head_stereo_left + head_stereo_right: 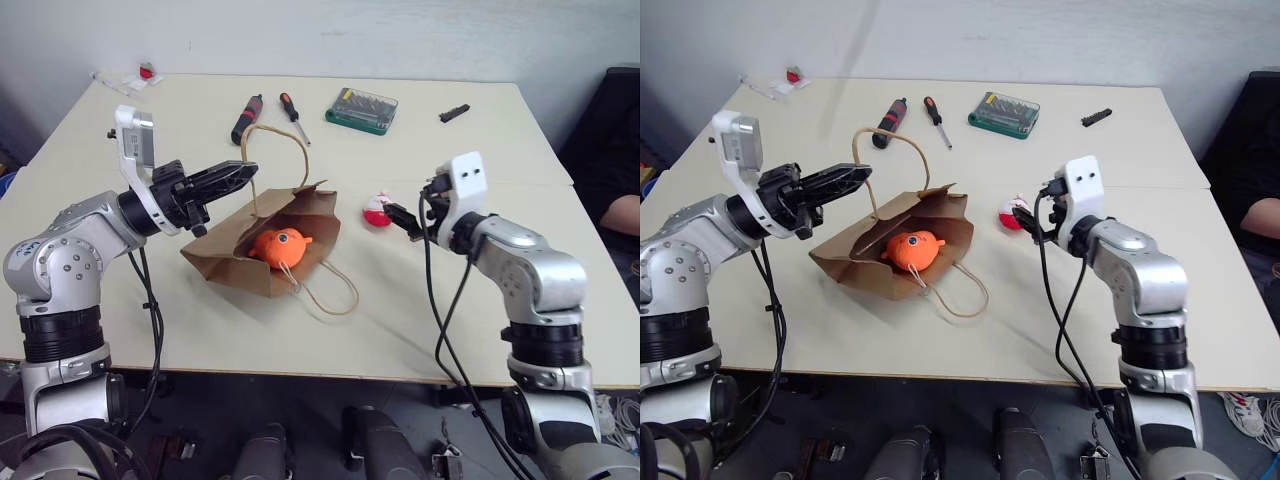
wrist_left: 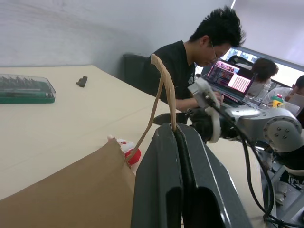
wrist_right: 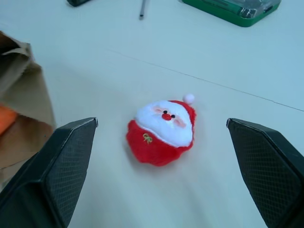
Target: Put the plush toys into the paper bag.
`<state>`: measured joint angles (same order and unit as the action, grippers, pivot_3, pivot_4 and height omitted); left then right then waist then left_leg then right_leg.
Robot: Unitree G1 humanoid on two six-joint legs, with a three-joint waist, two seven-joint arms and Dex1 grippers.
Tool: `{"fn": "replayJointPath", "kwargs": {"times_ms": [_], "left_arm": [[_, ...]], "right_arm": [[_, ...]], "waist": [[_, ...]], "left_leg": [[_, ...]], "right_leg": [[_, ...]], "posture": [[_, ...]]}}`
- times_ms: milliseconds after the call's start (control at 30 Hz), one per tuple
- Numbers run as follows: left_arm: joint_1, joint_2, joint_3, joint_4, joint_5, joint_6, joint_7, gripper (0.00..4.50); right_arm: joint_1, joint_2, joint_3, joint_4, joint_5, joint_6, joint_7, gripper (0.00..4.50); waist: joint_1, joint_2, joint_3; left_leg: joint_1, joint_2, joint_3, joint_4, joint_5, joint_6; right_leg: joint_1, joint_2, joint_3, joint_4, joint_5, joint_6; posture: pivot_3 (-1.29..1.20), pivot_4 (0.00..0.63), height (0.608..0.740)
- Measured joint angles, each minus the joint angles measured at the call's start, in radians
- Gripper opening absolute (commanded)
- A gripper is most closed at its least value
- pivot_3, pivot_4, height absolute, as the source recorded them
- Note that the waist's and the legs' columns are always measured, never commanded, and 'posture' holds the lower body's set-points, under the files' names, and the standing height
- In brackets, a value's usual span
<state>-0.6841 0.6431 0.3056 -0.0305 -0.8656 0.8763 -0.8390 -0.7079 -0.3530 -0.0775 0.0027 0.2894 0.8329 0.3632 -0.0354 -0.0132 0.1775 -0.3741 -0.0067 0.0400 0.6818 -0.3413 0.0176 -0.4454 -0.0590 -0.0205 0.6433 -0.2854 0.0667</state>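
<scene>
The brown paper bag (image 1: 225,255) lies on its side on the table, mouth facing right. An orange fish-like plush toy (image 1: 278,245) rests just inside the mouth. My left gripper (image 1: 245,172) is shut on the bag's upper cord handle (image 2: 161,90) and holds that side of the mouth up. The other handle (image 1: 335,295) lies flat on the table. A red-and-white plush toy (image 3: 161,130) sits on the table to the right of the bag. My right gripper (image 1: 410,215) hovers open just short of it, a finger on either side, touching nothing.
At the back of the table lie a green bit case (image 1: 361,109), two screwdrivers (image 1: 247,117) (image 1: 293,115) and a small black part (image 1: 454,113). Small items (image 1: 140,78) sit at the far left corner. A person (image 2: 190,61) sits by the table's right edge.
</scene>
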Motion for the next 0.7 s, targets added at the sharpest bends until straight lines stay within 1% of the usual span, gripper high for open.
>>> {"fn": "replayJointPath", "kwargs": {"times_ms": [67,200,233,300,400,500,600,633,700], "left_arm": [[-0.001,0.000,0.001,0.000,-0.001,0.000,0.005,0.00],[-0.006,-0.003,0.002,-0.002,-0.004,-0.002,0.017,0.00],[-0.006,-0.004,0.001,-0.003,-0.004,-0.002,0.018,0.00],[-0.006,-0.004,0.001,-0.005,-0.004,-0.002,0.019,0.00],[-0.006,-0.003,0.002,-0.006,-0.005,-0.003,0.023,0.00],[-0.006,-0.003,0.002,-0.011,-0.008,-0.003,0.029,0.00],[-0.006,-0.003,0.002,-0.026,-0.010,-0.002,0.031,0.00],[-0.006,-0.003,0.001,-0.034,-0.011,-0.002,0.033,0.00],[-0.005,-0.002,0.003,-0.037,-0.013,-0.002,0.037,0.00]], "right_arm": [[-0.040,0.034,0.014,0.108,-0.025,-0.058,-0.021,4.47],[-0.152,0.125,-0.014,0.387,-0.038,-0.156,-0.072,4.47],[-0.165,0.136,-0.012,0.437,-0.043,-0.181,-0.079,4.29],[-0.184,0.140,-0.007,0.540,-0.076,-0.240,-0.094,3.83],[-0.195,0.137,0.011,0.637,-0.126,-0.321,-0.101,2.78],[-0.196,0.133,0.032,0.654,-0.152,-0.359,-0.090,1.73],[-0.163,0.128,0.032,0.603,-0.153,-0.377,-0.067,0.86],[-0.138,0.123,0.032,0.558,-0.148,-0.374,-0.049,0.65],[-0.074,0.107,0.031,0.427,-0.115,-0.345,0.004,0.47]], "waist": [[0.001,0.000,0.000],[0.000,0.000,0.000],[0.000,0.000,0.000],[0.000,0.000,0.000],[0.001,0.000,0.000],[0.000,0.000,0.000],[-0.002,0.000,0.000],[-0.002,0.000,0.000],[0.001,0.000,0.000]], "left_leg": [[0.000,0.000,0.000,0.000,0.000,0.000],[0.000,0.000,0.000,0.000,0.000,0.000],[0.000,0.000,0.000,0.000,0.000,0.000],[0.000,0.000,0.000,0.000,0.000,0.000],[-0.001,0.000,0.000,0.000,0.000,0.000],[-0.001,0.000,0.000,0.000,0.000,0.000],[-0.001,0.000,0.000,0.000,0.000,0.000],[-0.001,0.000,0.000,0.000,0.000,0.000],[-0.001,0.000,0.000,-0.001,0.000,0.000]], "right_leg": [[0.000,0.000,0.000,0.000,0.000,0.000],[0.000,0.000,0.000,0.000,0.000,0.000],[0.000,0.000,0.000,0.000,0.000,0.000],[0.000,0.000,0.000,-0.001,0.000,0.000],[0.000,0.000,0.000,-0.001,0.000,0.000],[0.000,0.000,0.000,-0.001,0.000,0.000],[0.000,0.000,0.000,-0.001,0.000,0.000],[0.000,0.000,0.000,-0.001,0.000,0.000],[0.000,0.000,0.000,-0.001,0.000,0.000]], "posture": [[0.00,0.150,0.740],[0.00,0.150,0.740],[0.00,0.150,0.740],[0.00,0.150,0.740],[0.00,0.150,0.740],[0.00,0.150,0.740],[0.00,0.150,0.740],[0.00,0.150,0.740],[0.00,0.150,0.740]]}}
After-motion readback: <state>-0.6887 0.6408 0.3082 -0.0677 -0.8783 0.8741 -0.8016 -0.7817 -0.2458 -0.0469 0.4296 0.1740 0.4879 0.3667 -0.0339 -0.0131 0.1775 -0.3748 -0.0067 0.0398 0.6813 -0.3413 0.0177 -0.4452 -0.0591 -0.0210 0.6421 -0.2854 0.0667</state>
